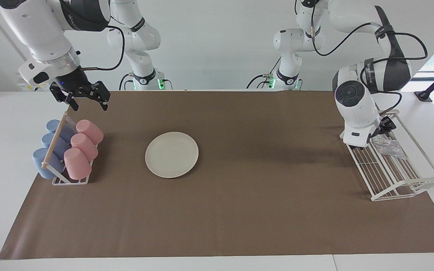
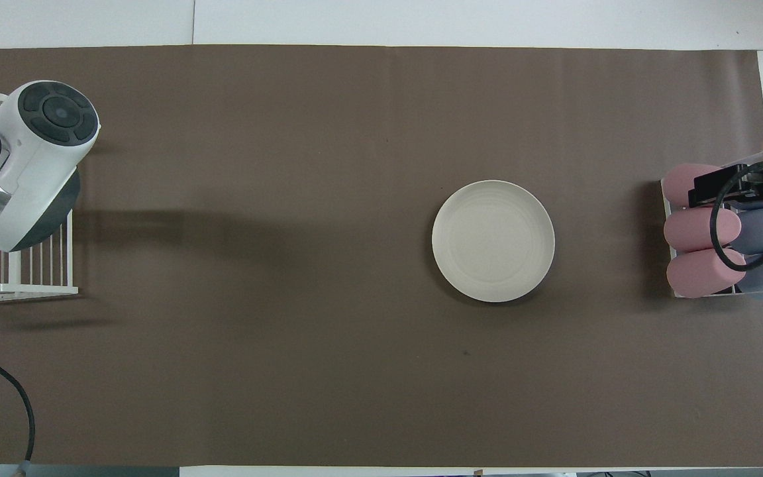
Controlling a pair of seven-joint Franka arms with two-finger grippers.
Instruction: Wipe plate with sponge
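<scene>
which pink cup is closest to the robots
The pink cup at the rack's robot-side end, below the right gripper; the other two pink cups lie farther out.

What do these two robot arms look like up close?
Both arms are glossy white rounded segments with dark grey joint bands carrying small lettering. Black cables loop along them. The right gripper is black with short fingers; the left gripper is black too, mostly hidden by its white wrist.
</scene>
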